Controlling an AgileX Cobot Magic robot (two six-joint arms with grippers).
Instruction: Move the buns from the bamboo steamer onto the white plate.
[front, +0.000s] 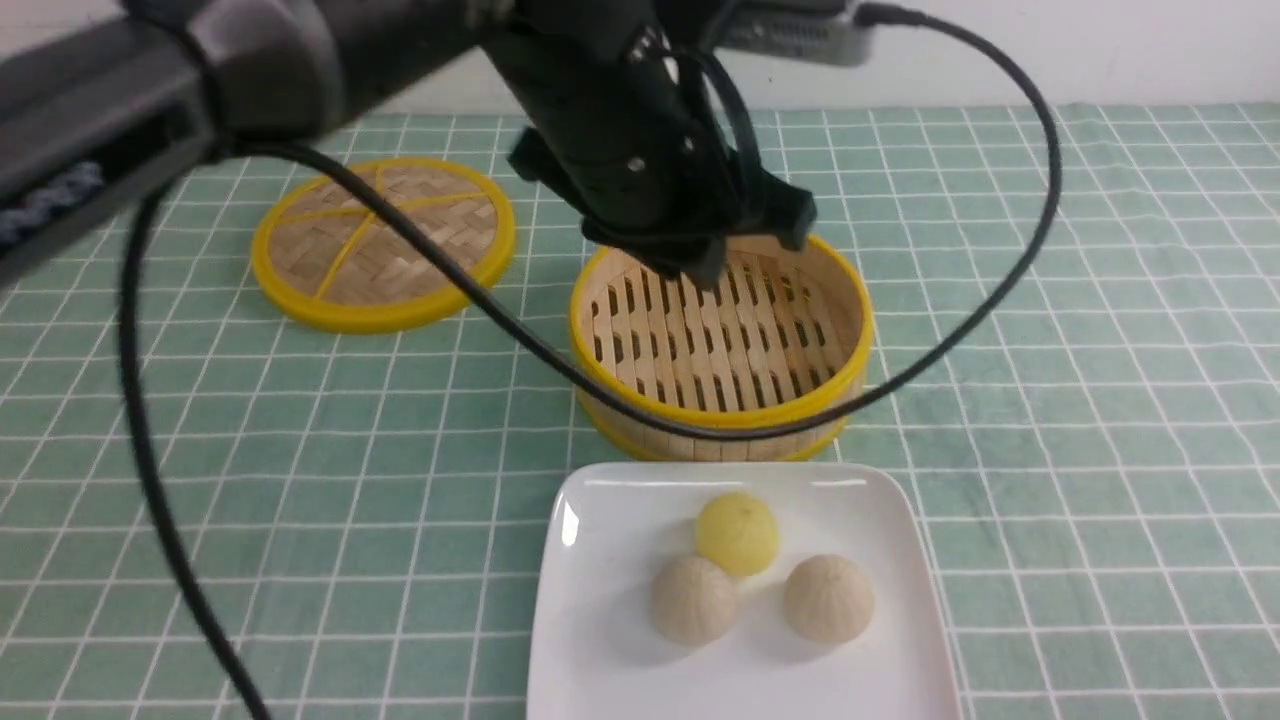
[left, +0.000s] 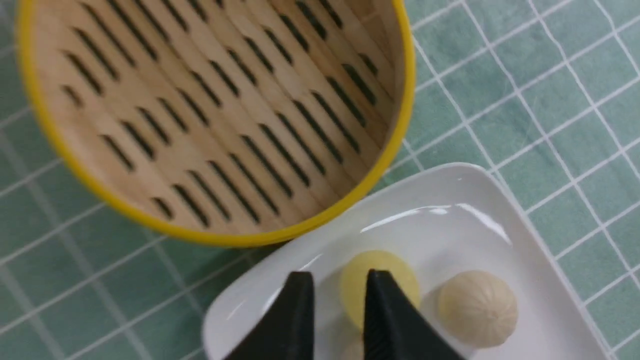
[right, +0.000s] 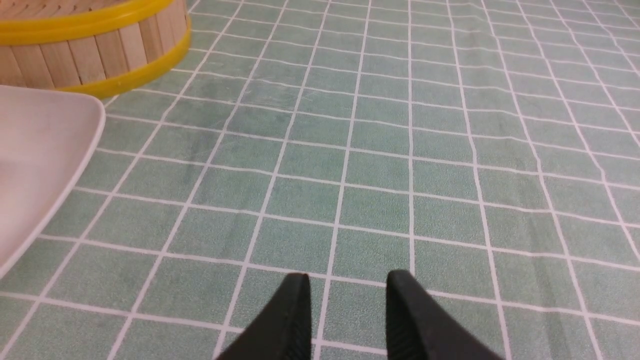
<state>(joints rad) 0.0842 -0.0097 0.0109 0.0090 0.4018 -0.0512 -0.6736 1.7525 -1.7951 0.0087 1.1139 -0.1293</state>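
L arm (front: 250, 70) reaches across from the left. L gripper (left: 339, 285) hangs over the bamboo steamer (front: 845, 300), tips slightly parted, pinching nothing. It prob. hides the steamer's back rim. R gripper (right: 347, 285) is low over the tablecloth (right: 450, 150), also parted. Three buns (front: 737, 533) sit on the white plate (front: 610, 560), near edge cut off.

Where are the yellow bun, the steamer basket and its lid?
yellow bun (front: 737, 533), front view, top of its dome.
bamboo steamer (front: 690, 345), front view, bare slatted floor.
lid (front: 383, 243), front view, woven centre.
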